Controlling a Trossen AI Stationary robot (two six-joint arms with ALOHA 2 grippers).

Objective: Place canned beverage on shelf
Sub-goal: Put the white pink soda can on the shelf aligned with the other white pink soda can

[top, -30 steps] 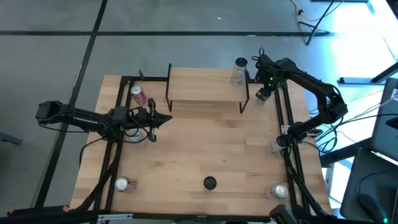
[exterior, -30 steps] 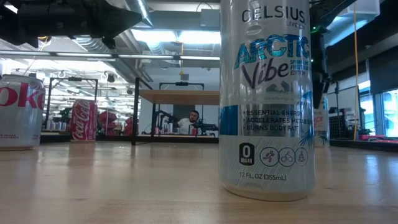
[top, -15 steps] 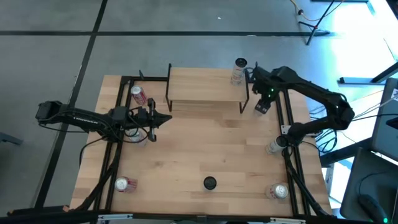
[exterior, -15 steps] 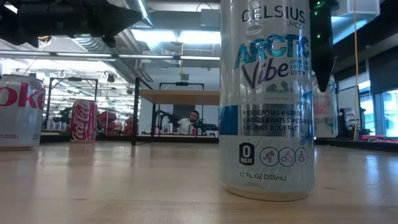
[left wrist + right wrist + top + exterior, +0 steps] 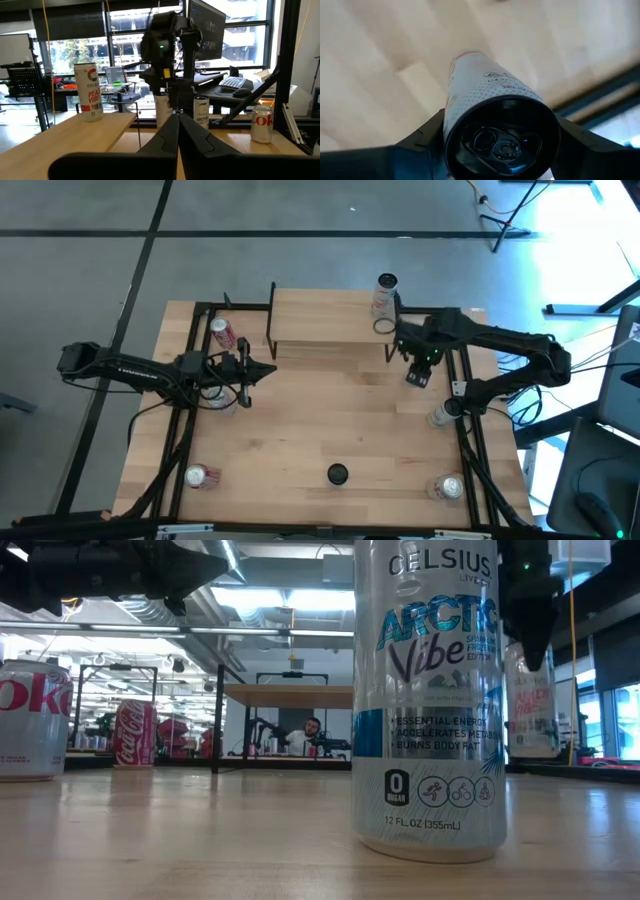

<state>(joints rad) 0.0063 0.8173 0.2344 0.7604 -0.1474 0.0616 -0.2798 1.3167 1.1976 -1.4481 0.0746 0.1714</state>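
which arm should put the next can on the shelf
Right, most likely. The right gripper is already shut on a white can and hangs beside the shelf at its right end. The left gripper sits shut and empty out in front of the shelf's left end.

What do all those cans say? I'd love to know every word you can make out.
"CELSIUS", "ARCTIC Vibe", "ESSENTIAL ENERGY", "BURNS BODY FAT", "0 SUGAR", "12 FL. OZ (355mL)": tall white can nearest the low camera.
"Coca-Cola" script: red can.
"oke": silver can at the edge.
"CELSIUS", "PEACH VIBE": can on the shelf.
Can in the right gripper: "FIT", "VIBE".
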